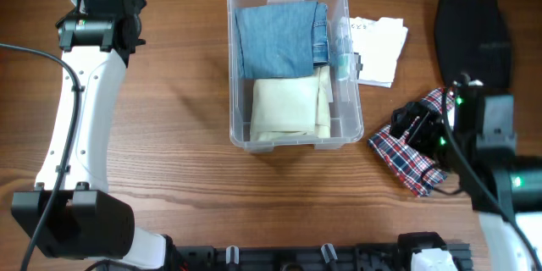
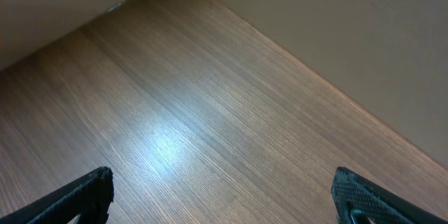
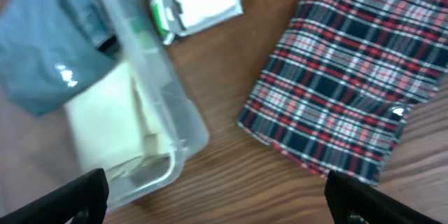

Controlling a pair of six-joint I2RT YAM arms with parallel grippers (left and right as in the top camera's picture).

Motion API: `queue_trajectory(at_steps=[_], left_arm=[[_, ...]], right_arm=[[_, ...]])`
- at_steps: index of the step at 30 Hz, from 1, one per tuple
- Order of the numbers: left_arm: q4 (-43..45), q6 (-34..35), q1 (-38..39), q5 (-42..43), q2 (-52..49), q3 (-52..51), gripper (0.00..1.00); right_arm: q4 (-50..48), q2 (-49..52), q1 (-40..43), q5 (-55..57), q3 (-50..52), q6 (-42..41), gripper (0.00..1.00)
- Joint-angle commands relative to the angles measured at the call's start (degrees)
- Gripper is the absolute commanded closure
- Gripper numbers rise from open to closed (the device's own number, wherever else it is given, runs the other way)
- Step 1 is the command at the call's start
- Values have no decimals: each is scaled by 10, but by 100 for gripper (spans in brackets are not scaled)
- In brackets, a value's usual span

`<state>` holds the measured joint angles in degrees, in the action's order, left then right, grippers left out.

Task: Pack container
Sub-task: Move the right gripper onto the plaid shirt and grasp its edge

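The clear container (image 1: 348, 19) stands mid-table and holds a folded blue denim garment (image 1: 275, 40) at the back and a cream garment (image 1: 286, 107) at the front. It also shows in the right wrist view (image 3: 164, 108). A folded plaid garment (image 1: 406, 157) lies right of it, also in the right wrist view (image 3: 350, 77). My right gripper (image 3: 217, 199) is open and empty, above the table between the container and the plaid garment. My left gripper (image 2: 224, 199) is open and empty over bare wood at the far left.
A white folded cloth (image 1: 377, 47) with a small clear packet lies right of the container's back half. A black garment (image 1: 472, 30) lies at the far right back. The left arm (image 1: 80, 93) stretches along the table's left side.
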<state>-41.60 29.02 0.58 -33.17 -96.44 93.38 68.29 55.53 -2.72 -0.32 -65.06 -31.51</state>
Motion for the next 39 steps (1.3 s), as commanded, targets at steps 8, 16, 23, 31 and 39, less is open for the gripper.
queue_trajectory(at_steps=[8, 16, 23, 31, 39], left_arm=[[2, -2, -2, -10, -3, -1, 0], [2, -3, -2, -10, -3, -1, 0], [2, -3, -2, -10, -3, -1, 0], [2, -3, -2, -10, -3, -1, 0], [2, -3, -2, -10, -3, -1, 0]], right_arm=[[33, 18, 31, 145, -14, 69, 0], [28, 37, 134, 92, -14, 115, 0], [11, 67, 283, 10, -12, 151, 0], [-23, 115, 399, -79, -12, 166, 0], [-81, 186, 431, -83, 26, 161, 0]])
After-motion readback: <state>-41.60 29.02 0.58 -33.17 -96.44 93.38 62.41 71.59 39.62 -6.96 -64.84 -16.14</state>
